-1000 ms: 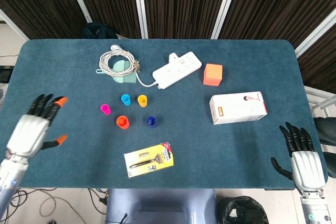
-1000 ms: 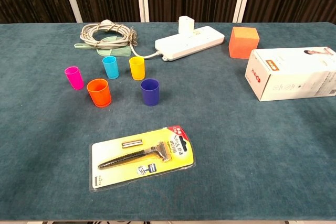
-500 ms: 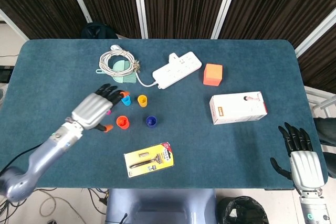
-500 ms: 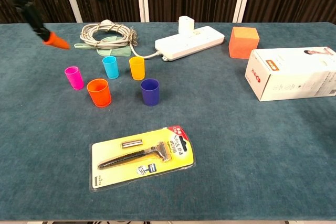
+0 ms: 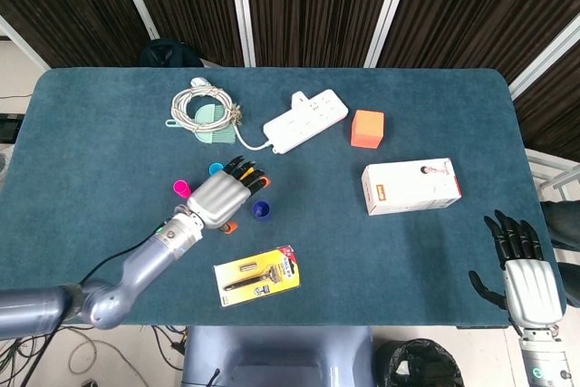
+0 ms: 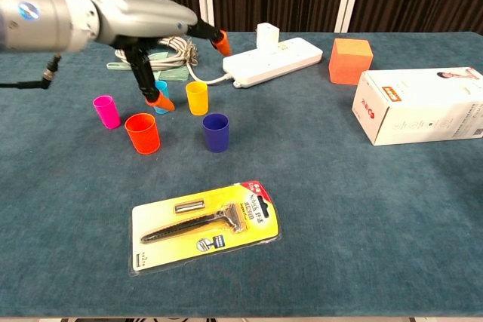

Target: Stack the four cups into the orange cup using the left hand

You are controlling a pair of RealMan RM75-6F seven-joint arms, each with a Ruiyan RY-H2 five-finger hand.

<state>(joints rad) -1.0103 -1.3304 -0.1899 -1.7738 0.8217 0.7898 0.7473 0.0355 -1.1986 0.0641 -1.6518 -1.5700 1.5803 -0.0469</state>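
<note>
I have swung my left hand (image 5: 220, 198) in from the table's edge; it now hovers over the cup cluster, fingers spread, holding nothing. The orange cup (image 6: 143, 133) stands beneath the palm, with the pink cup (image 6: 106, 111) at its ten o'clock, the dark blue cup (image 6: 215, 132) at three and the yellow cup (image 6: 197, 98) at one. No cup is stacked yet. My right hand (image 5: 528, 283) idles open, well apart.
</note>
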